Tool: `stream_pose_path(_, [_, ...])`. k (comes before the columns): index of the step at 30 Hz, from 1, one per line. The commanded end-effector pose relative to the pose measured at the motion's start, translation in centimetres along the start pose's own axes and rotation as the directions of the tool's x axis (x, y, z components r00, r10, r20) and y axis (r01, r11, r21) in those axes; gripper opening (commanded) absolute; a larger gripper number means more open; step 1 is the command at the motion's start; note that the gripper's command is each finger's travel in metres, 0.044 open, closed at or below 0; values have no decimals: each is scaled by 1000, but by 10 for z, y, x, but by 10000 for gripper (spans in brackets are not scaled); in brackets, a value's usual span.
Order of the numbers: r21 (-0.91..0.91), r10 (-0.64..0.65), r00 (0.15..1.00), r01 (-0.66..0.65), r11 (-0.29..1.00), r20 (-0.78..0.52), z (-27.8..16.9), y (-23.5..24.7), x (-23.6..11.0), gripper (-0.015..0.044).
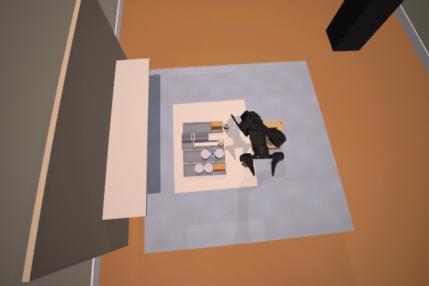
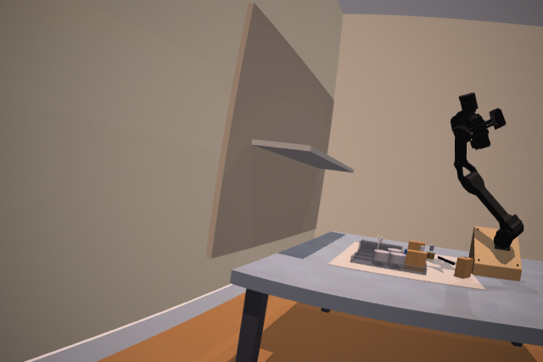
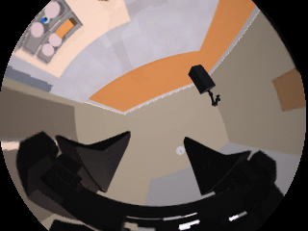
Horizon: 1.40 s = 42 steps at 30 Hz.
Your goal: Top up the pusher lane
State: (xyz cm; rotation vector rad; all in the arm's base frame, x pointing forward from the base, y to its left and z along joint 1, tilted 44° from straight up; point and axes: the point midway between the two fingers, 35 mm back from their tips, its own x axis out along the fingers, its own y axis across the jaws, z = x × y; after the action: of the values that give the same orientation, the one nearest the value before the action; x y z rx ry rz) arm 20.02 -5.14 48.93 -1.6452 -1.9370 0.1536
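Observation:
A grey rack (image 1: 188,172) (image 2: 366,249) (image 3: 33,38) with several lanes lies on a cream mat (image 1: 208,182). Its second lane has a pusher plate with a red mark (image 1: 192,136) at the back and a small cream-lidded jar (image 1: 220,143) at the front. A matching loose jar (image 1: 226,125) stands on the mat just outside the front of the top lane. My gripper (image 1: 262,168) (image 3: 158,138) is open and empty. It is raised high above the table on the arm (image 2: 482,200), away from both jars, and in the wrist view it points at the far wall.
Other lanes hold grey cans (image 1: 204,154), orange boxes (image 1: 216,124) (image 1: 219,167) and a blue-lidded jar (image 1: 212,153). A brown block (image 2: 463,266) and a black stick (image 2: 445,258) lie on the mat near the arm's wooden base (image 2: 495,261). A wall shelf (image 1: 126,137) overhangs the table's far side.

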Motion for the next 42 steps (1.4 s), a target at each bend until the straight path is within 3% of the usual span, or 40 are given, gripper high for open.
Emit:
stream_pose_path(1, [-2,5,1000,-5,1000,5,1,-2,1,426])
stream_pose_path(13, [-18,303,942,-304,953,146,60,-103,83,440])
stream_pose_path(20, [64,540,808,-567,821,234,112,-100,159,440])
stream_pose_path(25, [139,689,667,-740,659,285,144,-56,206,440])
stream_pose_path(30, [246,799,492,-869,429,346,170,12,231,440])
stream_pose_path(36, [409,874,231,-911,41,427,191,113,219,440])
stream_pose_path(40, [514,857,90,-830,-218,508,205,179,192,440])
stream_pose_path(42, [581,848,77,-760,-291,525,210,202,181,440])
